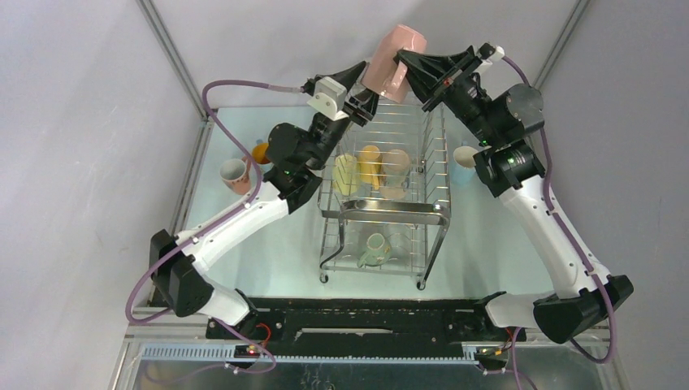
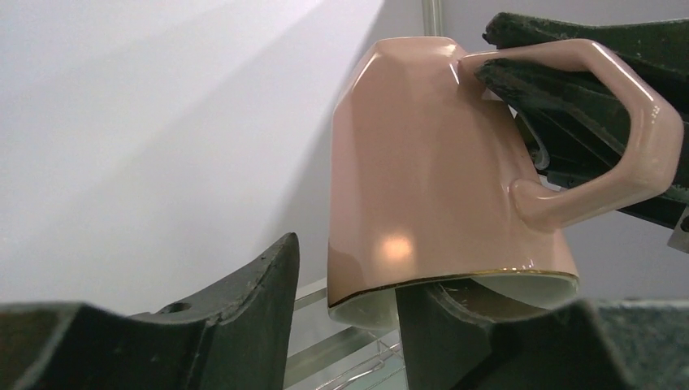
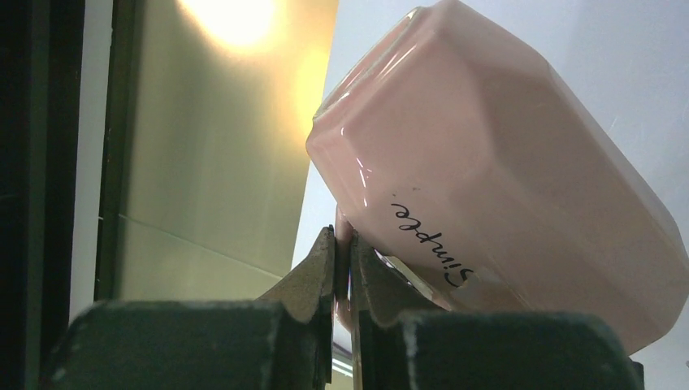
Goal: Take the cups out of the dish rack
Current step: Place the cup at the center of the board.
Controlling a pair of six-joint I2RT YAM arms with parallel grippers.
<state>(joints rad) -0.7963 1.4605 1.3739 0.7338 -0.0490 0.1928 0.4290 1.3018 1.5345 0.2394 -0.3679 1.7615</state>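
Top external: arms raised; right gripper (image 1: 400,57) pinches pink mug (image 1: 383,69) by handle, left gripper (image 1: 367,99) seemingly half-open.

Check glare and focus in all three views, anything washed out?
Top view: even light, sharp, only a soft sheen on the table. Left wrist: small bright spots on the pink mug, near gripper fingers dark and soft. Right wrist: strong warm glare top left on the panel; the mug's lettering is readable.

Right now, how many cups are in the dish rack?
4: a yellow cup, an orange cup and a cream cup on the top tier, a pale green cup below. Others may be hidden.
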